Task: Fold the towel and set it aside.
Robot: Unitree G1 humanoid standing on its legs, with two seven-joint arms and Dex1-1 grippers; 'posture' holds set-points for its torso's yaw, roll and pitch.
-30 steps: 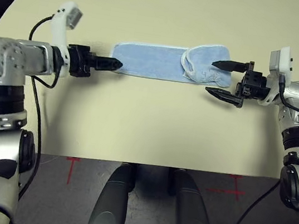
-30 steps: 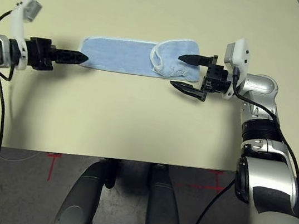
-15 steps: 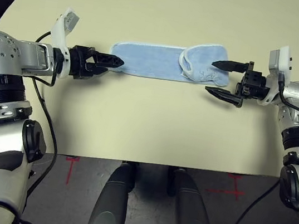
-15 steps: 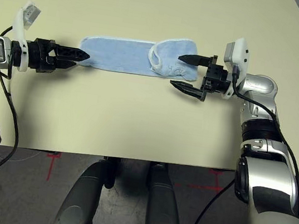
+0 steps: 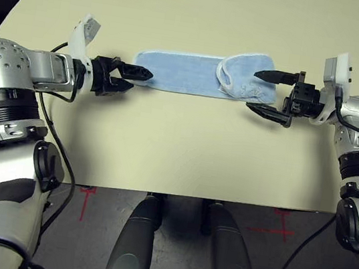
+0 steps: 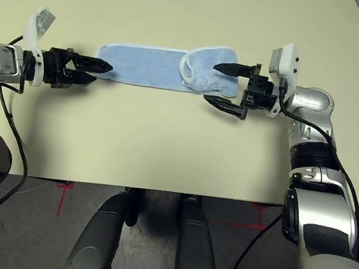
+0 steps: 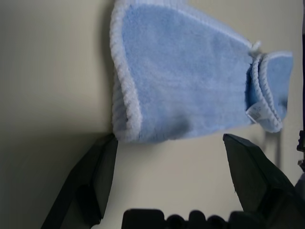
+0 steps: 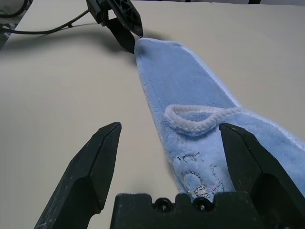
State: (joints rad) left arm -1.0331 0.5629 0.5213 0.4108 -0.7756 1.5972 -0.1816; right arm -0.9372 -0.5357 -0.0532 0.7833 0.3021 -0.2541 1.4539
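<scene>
Left gripper point(image 5: 134, 79), fingers spread apart and holding nothing, points along the table toward the near short end of the towel point(image 5: 188, 73); in the left wrist view one black finger point(image 7: 102, 167) stands at the towel's white-edged corner, whether touching it or just beside it cannot be told, while the other finger point(image 7: 248, 164) lies clear of the cloth over bare tabletop. Right gripper point(image 5: 261, 93), likewise spread wide and empty, is turned sideways and faces the opposite end of the towel: its farther finger point(image 5: 273, 75) hangs over the folded-back flap, and its nearer finger point(image 5: 267, 112) sits over the table just beside the towel's near long edge. The right wrist view shows the cloth running between and beyond the two fingers, with the left gripper point(image 8: 125, 24) at the far end. The towel, light blue with white stitched edging, lies flat as a long strip across the middle of the cream table point(image 5: 176, 154), its long axis running from one gripper to the other; the end toward the right gripper is doubled over on itself, showing a curled white hem and a small printed motif. A black cable point(image 5: 49, 125) loops along the left forearm.
</scene>
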